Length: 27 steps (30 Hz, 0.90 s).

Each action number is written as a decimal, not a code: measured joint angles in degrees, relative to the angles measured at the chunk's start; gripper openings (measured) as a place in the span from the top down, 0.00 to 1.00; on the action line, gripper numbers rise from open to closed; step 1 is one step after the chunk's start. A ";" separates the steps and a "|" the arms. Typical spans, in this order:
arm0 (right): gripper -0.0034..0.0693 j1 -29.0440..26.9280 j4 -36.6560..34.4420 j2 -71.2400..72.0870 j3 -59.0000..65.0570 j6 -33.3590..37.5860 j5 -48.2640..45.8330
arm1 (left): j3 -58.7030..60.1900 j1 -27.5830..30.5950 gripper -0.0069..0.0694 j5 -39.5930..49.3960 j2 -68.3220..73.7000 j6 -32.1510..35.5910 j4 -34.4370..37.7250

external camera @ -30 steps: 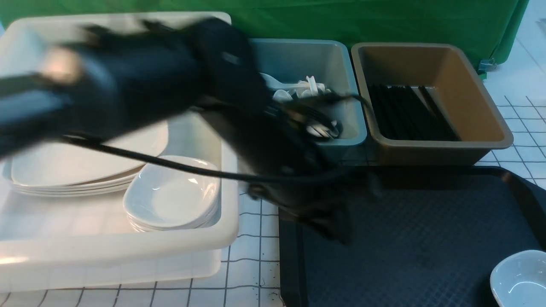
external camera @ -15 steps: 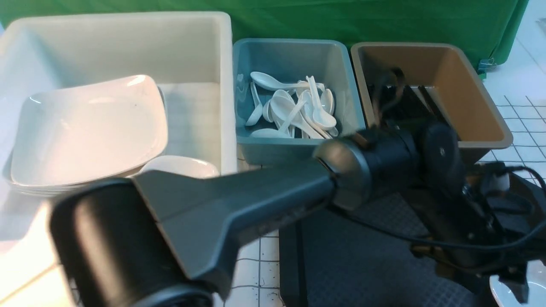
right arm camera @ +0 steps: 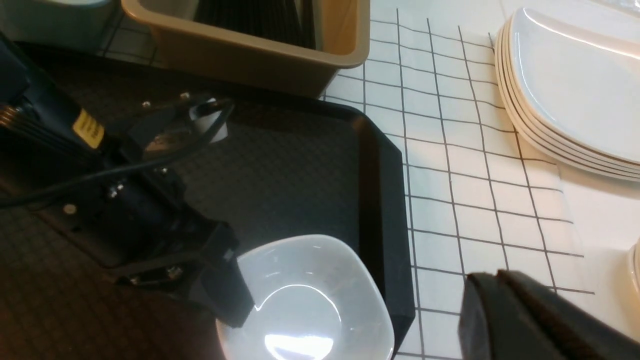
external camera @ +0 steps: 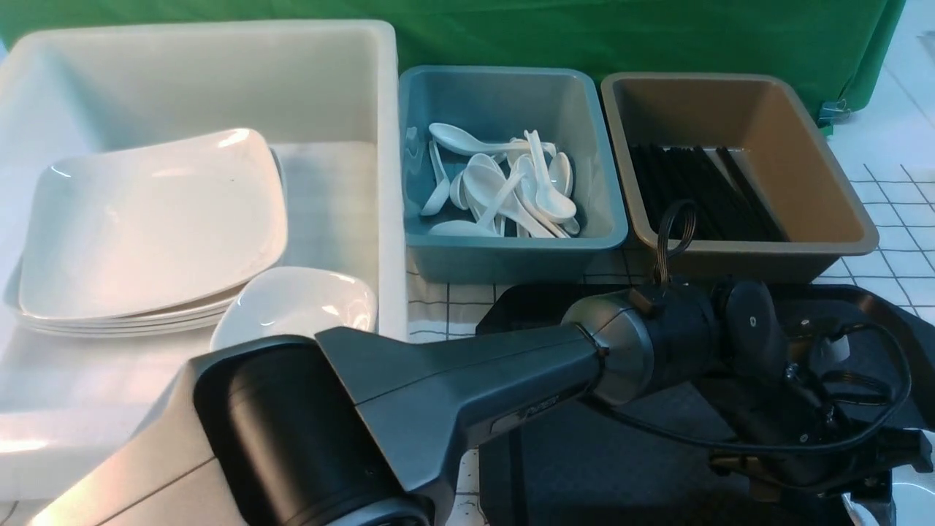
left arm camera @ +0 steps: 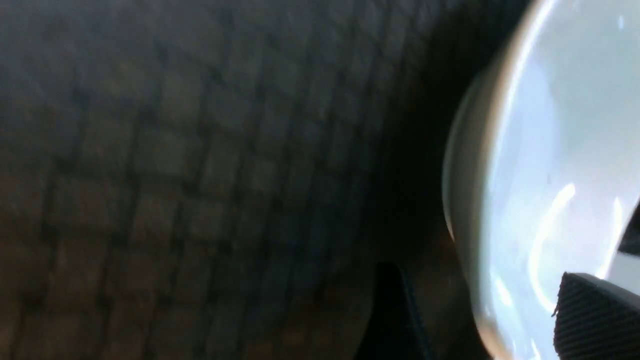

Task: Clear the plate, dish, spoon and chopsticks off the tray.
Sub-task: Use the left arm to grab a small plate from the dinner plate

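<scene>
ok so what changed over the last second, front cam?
Left arm swung from over the white tub across to the tray, near right corner, then dropped lower. Its end effector now straddles the rim of the dish, open, nothing gripped. Dish stays at that corner; stacked plates, teal tub and brown tub unmoved.

Left gripper (left arm camera: 490, 320) sits low at the dish (right arm camera: 310, 295), one finger outside its rim and one inside. The tray (right arm camera: 370, 165) floor ahead of it is bare up to the far rim, where the brown tub (external camera: 803, 248) wall stands just beyond, with the teal tub (external camera: 504, 263) beside that to the left. To its right the raised tray rim runs just beside the dish, then open gridded table (right arm camera: 475, 190) with a plate stack (right arm camera: 575, 90) well apart; to its left the left arm (external camera: 453, 380) lies across the tray and closes that side.
</scene>
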<state>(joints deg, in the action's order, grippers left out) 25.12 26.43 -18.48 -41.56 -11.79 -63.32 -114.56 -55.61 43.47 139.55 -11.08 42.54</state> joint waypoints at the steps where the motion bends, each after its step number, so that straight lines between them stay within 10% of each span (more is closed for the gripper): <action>1: 0.95 0.00 0.00 0.00 0.00 0.00 0.00 | 0.00 0.00 0.38 -0.13 0.08 0.00 0.00; 9: 0.94 0.00 -0.18 0.00 0.00 -0.05 0.00 | 0.00 0.00 0.47 -2.45 1.82 -0.26 4.16; 16: 0.93 0.00 -0.23 0.00 0.00 -0.05 0.05 | 0.00 0.07 0.87 -3.29 1.39 0.14 3.26; 27: 0.91 0.00 -0.23 0.00 0.00 -0.05 0.05 | 0.06 10.78 0.90 2.61 -16.52 2.24 -5.57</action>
<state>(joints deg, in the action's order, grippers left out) 25.12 26.19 -18.48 -41.56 -11.84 -63.27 -114.50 -44.83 46.08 123.03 -8.84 36.97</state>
